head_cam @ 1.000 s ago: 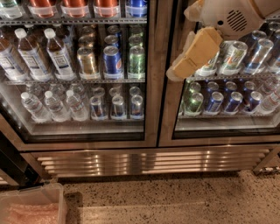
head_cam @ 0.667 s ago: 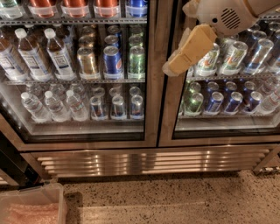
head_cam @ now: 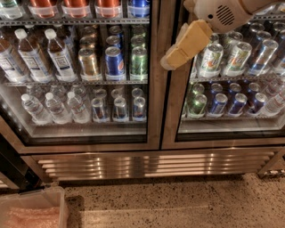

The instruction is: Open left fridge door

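Shifted leftward, gripper [head_cam: 171, 60] apparently beside left fridge door [head_cam: 75, 75] frame.

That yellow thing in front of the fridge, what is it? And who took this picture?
It is the robot's hand, called a pincer, at the end of its white arm. The one camera looks down at a drinks fridge. The pincer hovers near the top, right where the two glass doors meet. The left fridge door is shut, with bottles and cans behind it. The right door shows mostly cans. The pincer carries nothing I can see. A plastic bin sits on the speckled floor.
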You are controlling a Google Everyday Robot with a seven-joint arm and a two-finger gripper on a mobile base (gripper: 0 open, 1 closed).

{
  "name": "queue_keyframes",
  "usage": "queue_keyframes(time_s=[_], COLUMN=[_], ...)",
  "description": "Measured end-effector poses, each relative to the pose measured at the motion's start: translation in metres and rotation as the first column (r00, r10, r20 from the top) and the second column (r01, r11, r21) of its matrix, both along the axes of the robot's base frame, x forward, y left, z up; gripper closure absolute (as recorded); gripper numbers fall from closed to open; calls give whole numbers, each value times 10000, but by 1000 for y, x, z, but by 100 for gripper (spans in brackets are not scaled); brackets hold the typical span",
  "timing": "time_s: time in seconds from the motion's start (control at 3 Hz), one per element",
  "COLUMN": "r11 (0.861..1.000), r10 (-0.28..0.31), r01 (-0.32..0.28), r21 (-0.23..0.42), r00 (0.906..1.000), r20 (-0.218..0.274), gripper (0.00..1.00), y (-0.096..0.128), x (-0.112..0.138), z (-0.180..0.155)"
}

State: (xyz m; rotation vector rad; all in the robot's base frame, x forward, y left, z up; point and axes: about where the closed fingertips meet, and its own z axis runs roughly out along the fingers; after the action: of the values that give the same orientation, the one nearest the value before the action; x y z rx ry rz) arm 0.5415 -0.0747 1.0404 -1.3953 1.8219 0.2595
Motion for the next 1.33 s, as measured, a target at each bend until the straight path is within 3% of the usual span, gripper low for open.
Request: queue_keyframes(time_s=[1.0, 1.33], r11=[9988, 9986], r10=[399, 437], r01=[-384, -421], r21=[311, 306], r00=[9981, 9977], r20=[-470, -519], gripper=[0, 0], y=[35, 37], x=[35, 34], z=[-23, -25])
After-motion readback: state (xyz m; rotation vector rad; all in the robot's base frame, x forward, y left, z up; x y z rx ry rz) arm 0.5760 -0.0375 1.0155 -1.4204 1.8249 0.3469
